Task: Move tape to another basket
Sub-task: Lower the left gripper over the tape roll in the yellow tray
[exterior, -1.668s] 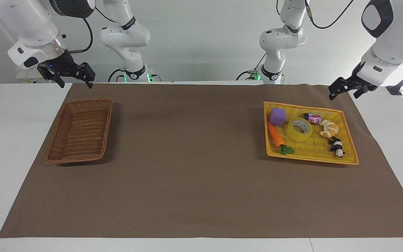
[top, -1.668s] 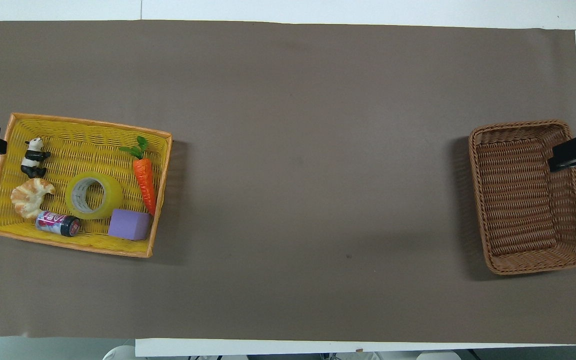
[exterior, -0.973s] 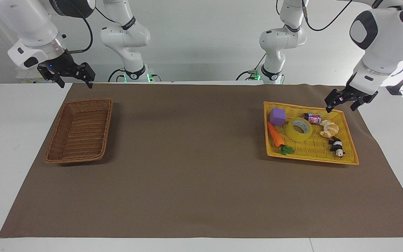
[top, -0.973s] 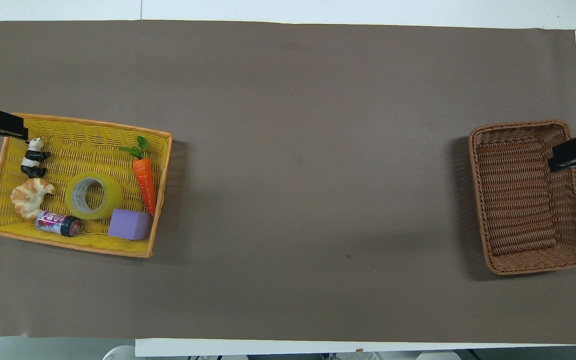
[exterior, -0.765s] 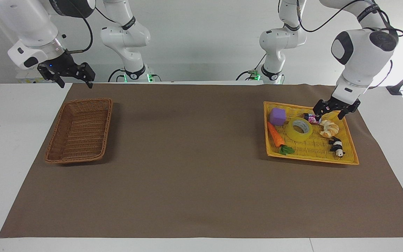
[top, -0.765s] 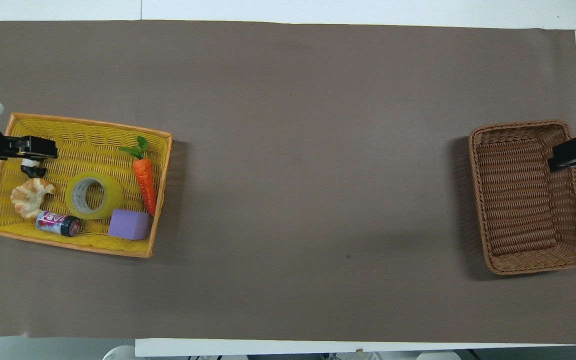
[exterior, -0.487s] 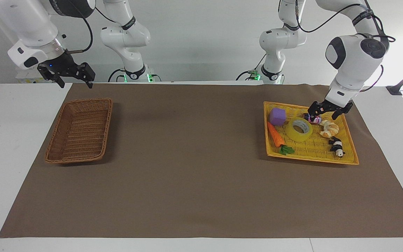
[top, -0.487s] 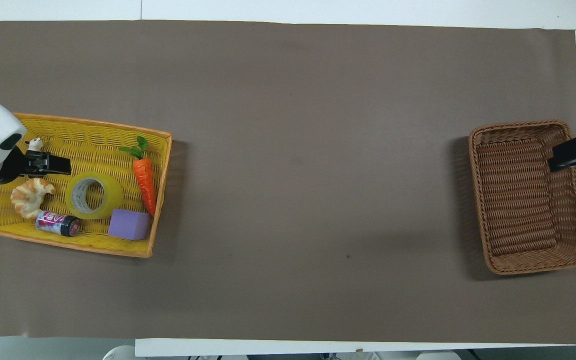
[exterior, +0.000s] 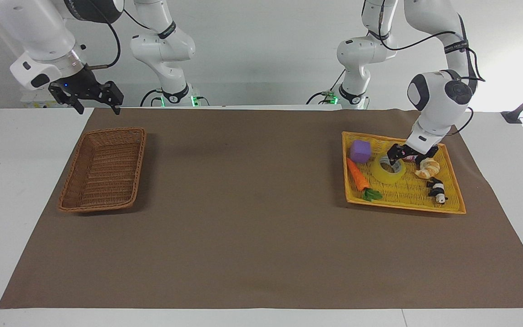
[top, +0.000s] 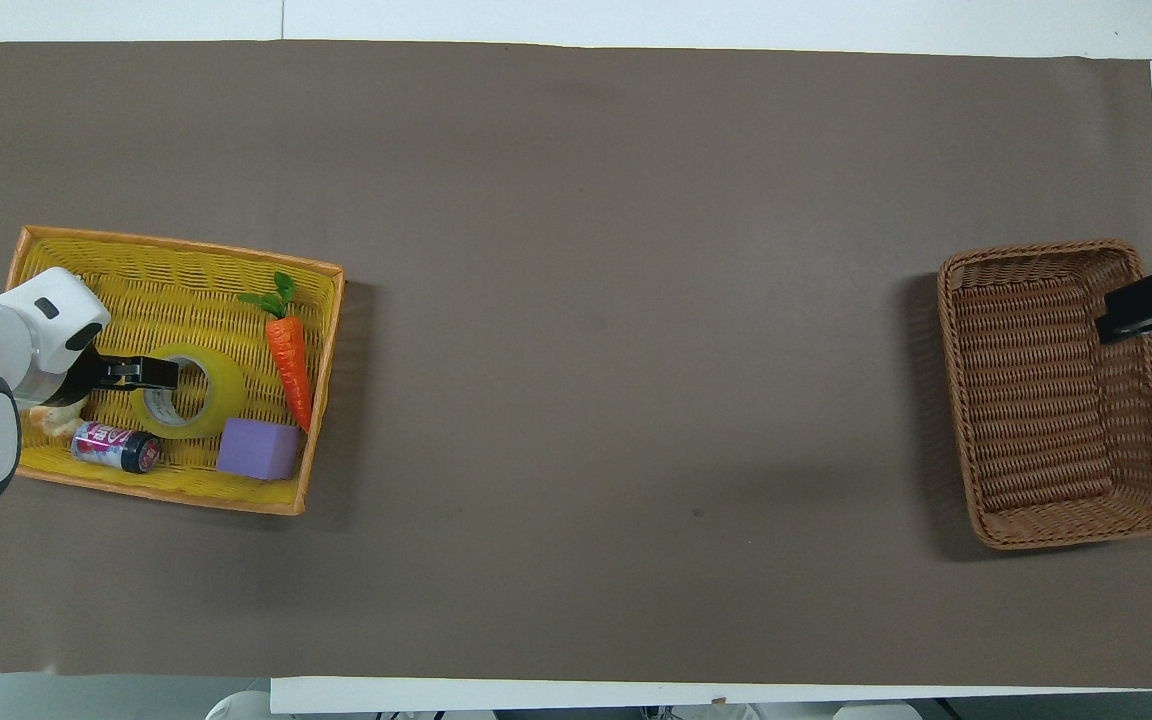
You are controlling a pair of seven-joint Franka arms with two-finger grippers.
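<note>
The tape [exterior: 386, 172] is a yellow roll lying flat in the yellow mesh tray [exterior: 407, 200] at the left arm's end of the table. It also shows in the overhead view [top: 204, 395]. My left gripper [exterior: 405, 160] is open and low over the rim of the tape on the side toward the croissant; whether it touches the roll I cannot tell. In the overhead view the left gripper [top: 161, 372] overlaps the tape's edge. The brown wicker basket [exterior: 140, 159] stands at the right arm's end and holds nothing. My right gripper [exterior: 97, 103] is open and waits in the air by that basket [top: 946, 380].
In the tray around the tape are a purple cube [exterior: 360, 151], a toy carrot [exterior: 357, 175], a croissant [exterior: 428, 169], a panda figure [exterior: 437, 190] and a small can [top: 116, 447]. A brown mat [exterior: 252, 218] covers the table.
My left arm has swung in from outside the tray and lowered its gripper across the can and croissant to the tape. The right arm and all objects have stayed still.
</note>
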